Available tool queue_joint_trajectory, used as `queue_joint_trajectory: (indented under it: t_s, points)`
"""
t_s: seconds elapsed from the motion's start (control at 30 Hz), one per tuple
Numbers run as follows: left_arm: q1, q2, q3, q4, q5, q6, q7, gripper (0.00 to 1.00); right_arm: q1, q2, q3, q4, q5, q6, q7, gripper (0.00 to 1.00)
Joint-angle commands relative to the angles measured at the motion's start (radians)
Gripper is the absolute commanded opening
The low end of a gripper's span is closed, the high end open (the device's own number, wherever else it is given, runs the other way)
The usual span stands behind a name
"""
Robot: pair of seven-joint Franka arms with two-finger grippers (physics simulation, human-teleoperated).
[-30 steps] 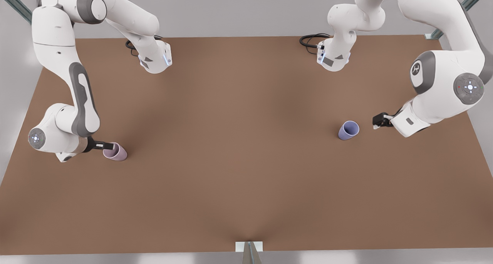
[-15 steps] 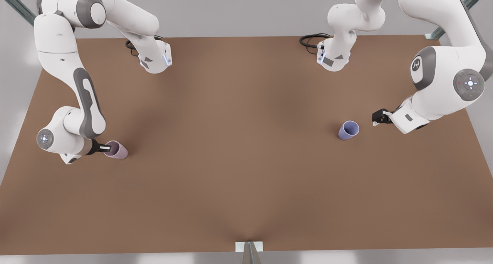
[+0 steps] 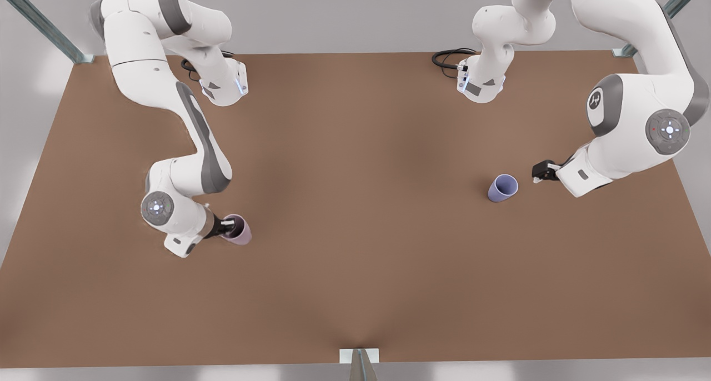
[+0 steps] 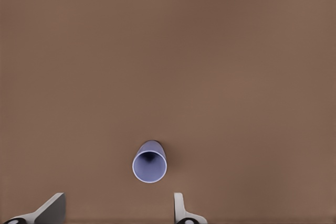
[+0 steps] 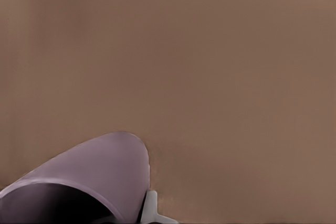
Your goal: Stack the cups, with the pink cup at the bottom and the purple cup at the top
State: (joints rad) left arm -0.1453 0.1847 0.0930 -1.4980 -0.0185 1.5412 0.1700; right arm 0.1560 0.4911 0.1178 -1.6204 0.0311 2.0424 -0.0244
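2 cups sit well apart on the brown table [image 3: 355, 270] in the front view. The pink cup [image 3: 238, 230] is toward the front view's left, gripped at its rim by the right gripper [image 3: 226, 226], 1 finger reaching into the mouth. That rim pinch likely suits carrying it to a stacking spot, since pink must form the base. The purple cup [image 3: 502, 188] stands upright toward the front view's right, free of any contact. The left gripper [image 3: 541, 171] hangs near it on the side toward the front view's right, not touching; this arm seems to wait or line up until the base is set.

From the left wrist view, the purple cup [image 4: 149, 161] is seen down its open mouth, standing on bare table. The left gripper [image 4: 116, 209] has its 2 fingertips [image 4: 179, 207] spread wide, wider than the cup, with nothing between them, and the cup lies ahead of them.

From the right wrist view, the pink cup [image 5: 100, 174] looms close, its dark mouth turned toward the camera. 1 pale fingertip [image 5: 150, 207] lies against the outside of its wall, so the right gripper [image 5: 128, 213] is closed on the cup's wall, narrowly parted by that wall alone.
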Motion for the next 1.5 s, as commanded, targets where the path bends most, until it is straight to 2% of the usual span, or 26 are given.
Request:
queue_joint_trajectory:
  t_s: [0.0, 0.1, 0.2, 0.27, 0.43, 0.63, 0.67, 0.7, 0.73, 0.77, 1.0, 1.17, 1.2, 1.23, 1.27, 1.3, 1.33, 1.37, 1.43, 1.47]
  points:
    - [0.000, 0.010, -0.001, 0.001, -0.001, -0.021, 0.003, 1.00, 0.112, 0.050, 0.000, 0.095, 0.018, -0.111, 0.722, 0.21]
    - [0.000, -0.013, 0.002, -0.031, 0.000, -0.007, 0.003, 1.00, 0.254, 0.257, 0.000, 0.448, 0.020, -0.268, 0.957, 0.21]
    - [0.000, -0.014, 0.001, -0.117, 0.000, 0.028, 0.002, 1.00, 0.362, 0.500, 0.028, 0.815, 0.049, -0.292, 1.153, 0.21]
    - [0.001, -0.014, 0.007, -0.197, 0.002, 0.095, 0.002, 1.00, 0.366, 0.601, 0.062, 0.895, 0.050, -0.108, 1.189, 0.21]
    - [0.004, -0.005, 0.076, -0.495, 0.002, 0.418, 0.002, 1.00, 0.386, 0.730, 0.059, 0.924, 0.046, 0.225, 1.183, 0.21]
    - [0.013, 0.021, 0.096, -0.604, -0.003, 0.566, -0.009, 1.00, 0.405, 0.768, 0.056, 0.927, 0.044, 0.291, 1.149, 0.21]
    - [0.013, 0.025, 0.096, -0.605, -0.006, 0.570, -0.009, 1.00, 0.405, 0.768, 0.057, 0.929, 0.044, 0.289, 1.150, 0.46]
    - [0.013, 0.030, 0.096, -0.605, -0.008, 0.570, -0.009, 1.00, 0.405, 0.767, 0.059, 0.929, 0.044, 0.288, 1.152, 0.52]
    - [0.013, 0.036, 0.096, -0.619, -0.009, 0.583, -0.009, 1.00, 0.409, 0.767, 0.057, 0.929, 0.043, 0.289, 1.153, 0.66]
    - [0.013, 0.036, 0.096, -0.660, -0.009, 0.640, -0.009, 1.00, 0.409, 0.764, 0.057, 0.929, 0.043, 0.288, 1.153, 0.98]
    - [0.013, 0.081, 0.096, -0.670, -0.008, 0.648, -0.007, 1.00, 0.450, 0.756, 0.054, 0.930, 0.038, 0.280, 1.155, 1.00]
    - [0.013, 0.110, 0.096, -0.670, -0.008, 0.665, -0.007, 1.00, 0.450, 0.727, 0.031, 0.927, 0.000, 0.203, 1.153, 1.00]
    - [0.013, 0.116, 0.096, -0.670, -0.008, 0.665, -0.009, 0.92, 0.450, 0.709, 0.029, 0.924, -0.010, 0.167, 1.153, 1.00]
    - [0.013, 0.116, 0.096, -0.668, -0.008, 0.662, -0.009, 0.64, 0.447, 0.692, 0.014, 0.922, -0.031, 0.116, 1.150, 1.00]
    - [0.013, 0.116, 0.096, -0.668, -0.009, 0.651, -0.017, 0.32, 0.439, 0.636, 0.011, 0.919, -0.034, 0.038, 1.144, 1.00]
    - [0.013, 0.116, 0.096, -0.668, -0.009, 0.648, -0.017, 0.21, 0.436, 0.613, 0.013, 0.907, -0.031, 0.025, 1.144, 1.00]
    - [0.013, 0.116, 0.096, -0.668, -0.014, 0.646, -0.021, 0.21, 0.412, 0.567, 0.019, 0.892, -0.030, 0.007, 1.123, 1.00]
    - [0.013, 0.116, 0.094, -0.668, -0.014, 0.645, -0.021, 0.21, 0.367, 0.479, 0.011, 0.853, -0.036, -0.131, 0.936, 1.00]
    - [0.013, 0.117, 0.094, -0.670, -0.035, 0.642, -0.021, 0.21, 0.244, 0.325, 0.010, 0.843, -0.040, -0.401, 0.772, 1.00]
    - [0.013, 0.121, 0.094, -0.670, -0.035, 0.640, -0.020, 0.21, 0.174, 0.183, -0.003, 0.757, -0.077, -0.499, 0.643, 1.00]
